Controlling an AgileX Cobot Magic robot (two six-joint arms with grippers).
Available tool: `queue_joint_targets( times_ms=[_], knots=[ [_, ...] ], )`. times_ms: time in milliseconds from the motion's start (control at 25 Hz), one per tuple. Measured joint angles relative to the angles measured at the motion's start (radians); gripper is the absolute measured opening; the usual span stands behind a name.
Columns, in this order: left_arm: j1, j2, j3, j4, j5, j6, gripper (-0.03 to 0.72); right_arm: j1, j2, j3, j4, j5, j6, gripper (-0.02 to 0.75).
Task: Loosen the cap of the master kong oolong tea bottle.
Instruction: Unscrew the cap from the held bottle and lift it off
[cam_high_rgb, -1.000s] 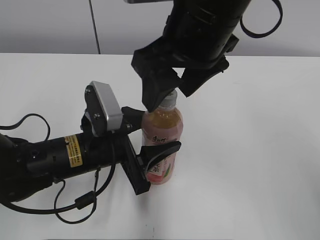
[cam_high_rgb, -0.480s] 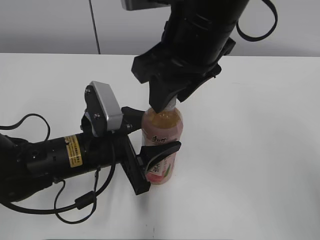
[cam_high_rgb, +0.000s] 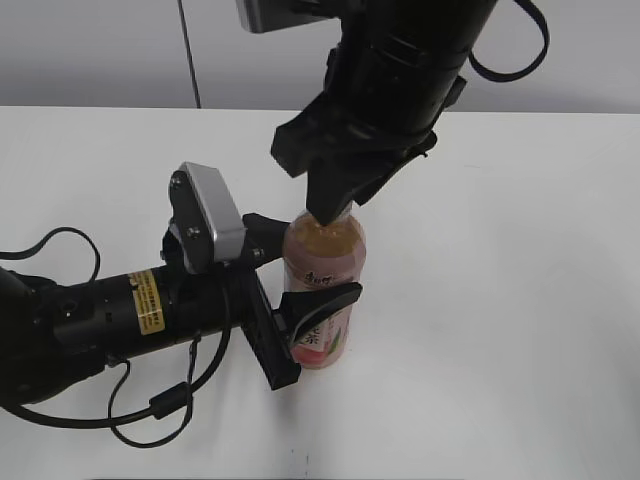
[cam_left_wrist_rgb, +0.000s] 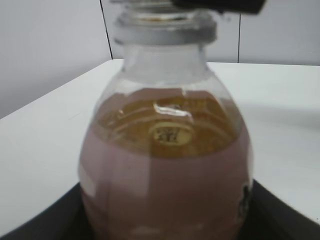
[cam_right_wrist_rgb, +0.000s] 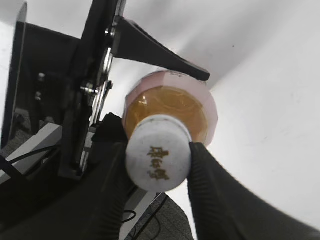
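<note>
The master kong oolong tea bottle (cam_high_rgb: 327, 285) stands upright on the white table (cam_high_rgb: 500, 300), amber tea showing above its pink label. My left gripper (cam_high_rgb: 318, 262) is shut on the bottle's body from the left, one finger behind it and one in front. In the left wrist view the bottle (cam_left_wrist_rgb: 165, 165) fills the frame between the dark fingers (cam_left_wrist_rgb: 280, 215). My right gripper (cam_high_rgb: 335, 210) comes down from above and hides the cap in the exterior view. In the right wrist view the white cap (cam_right_wrist_rgb: 158, 152) with its dark logo sits squeezed between the ribbed fingers (cam_right_wrist_rgb: 210, 175), so this gripper (cam_right_wrist_rgb: 158, 156) is shut on it.
The left arm lies low across the table's left side, with its silver wrist camera (cam_high_rgb: 210, 225) and loose black cables (cam_high_rgb: 150, 410) beside it. A grey wall (cam_high_rgb: 100, 50) runs behind the table. Bare white tabletop stretches to the right of the bottle.
My right gripper has come down over the bottle's top and its fingers have closed in onto the cap. The left gripper and the bottle have stayed still.
</note>
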Motion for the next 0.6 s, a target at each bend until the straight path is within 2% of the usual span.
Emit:
queue_joint_targets(
  times_ms=[200, 600],
  knots=[
    [0.000, 0.000, 0.000, 0.000, 0.000, 0.000, 0.437, 0.000, 0.000, 0.000, -0.003, 0.000, -0.148, 0.283],
    [0.000, 0.000, 0.001, 0.003, -0.001, 0.005, 0.437, 0.000, 0.000, -0.002, -0.007, 0.000, -0.595, 0.283]
  ],
)
